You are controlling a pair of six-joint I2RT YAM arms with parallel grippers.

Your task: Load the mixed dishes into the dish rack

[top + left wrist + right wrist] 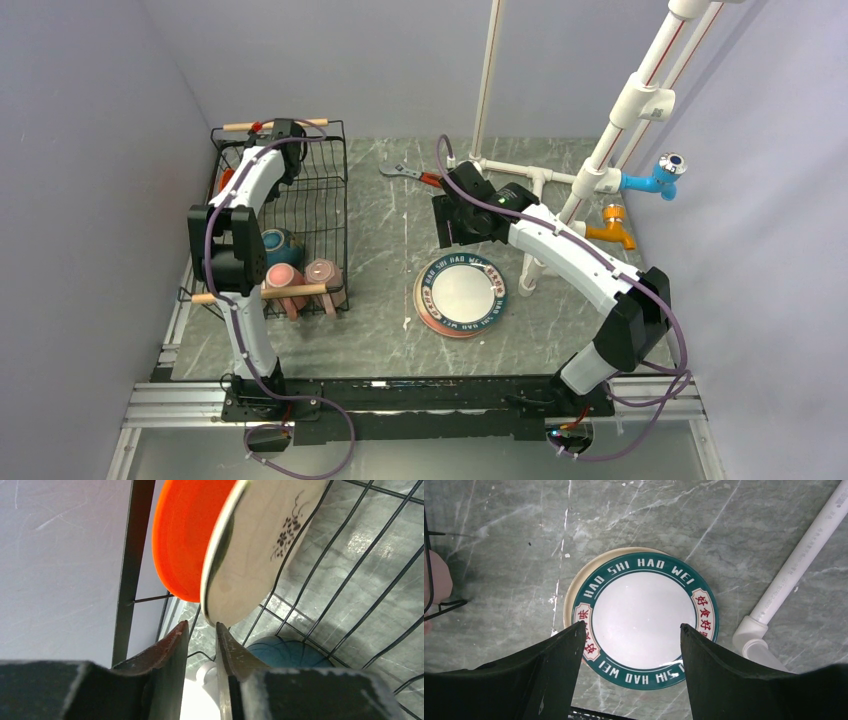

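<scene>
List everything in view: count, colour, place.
Black wire dish rack with wooden rod handles: one, table's left.
Orange-red plate: one, on edge in the rack's far end.
Cream plate with dark floral mark: one, on edge beside it.
Dark teal bowl: one, in rack.
Pink mugs: two, rack's near end.
Green lettered-rim plate: one, table centre, stacked on another plate.
Red-handled wrench: one, far table.
White pipe frame: one, right side.
Left fingers: black, at cream plate's lower edge.
Right fingers: black, open above lettered plate.

Far on my table (pixel 380 250), a wrench (pixel 405 172) lies left of the white pipe frame (pixel 487 90), which bears a blue tap (pixel 655 178) and orange tap (pixel 615 230).
</scene>
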